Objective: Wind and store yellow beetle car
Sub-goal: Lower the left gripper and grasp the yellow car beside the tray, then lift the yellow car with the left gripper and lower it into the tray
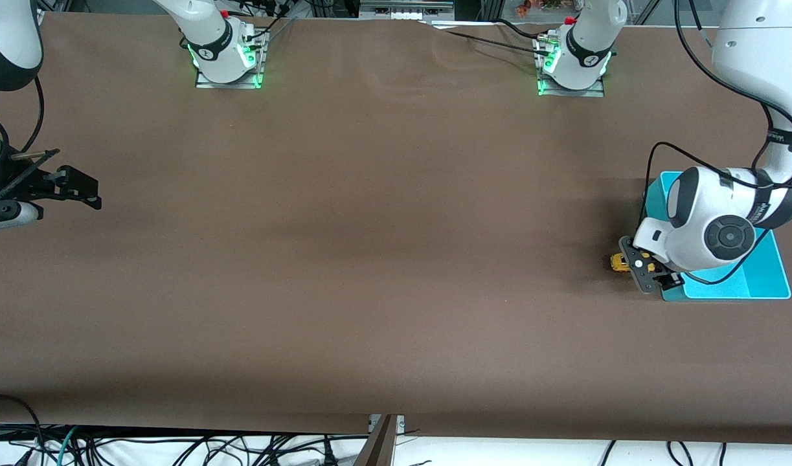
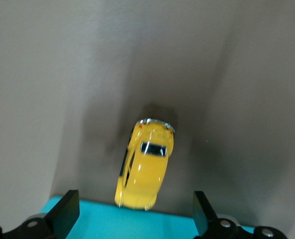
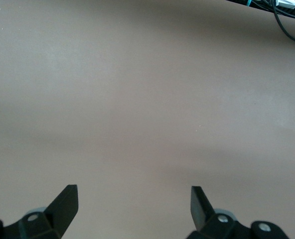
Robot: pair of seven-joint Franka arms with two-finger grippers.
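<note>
No readable writing; the yellow beetle car point(image 2: 145, 167) sits on the table beside the teal tray point(image 1: 768, 278), below the left gripper's point(image 2: 132, 214) spread jaws, while the right gripper point(image 3: 132, 206) waits, jaws spread.

No text, label, brand or number can be read anywhere.

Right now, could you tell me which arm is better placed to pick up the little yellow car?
Left. Its open gripper hangs right over the car beside the blue tray; the right gripper waits open at the table's other end.
</note>
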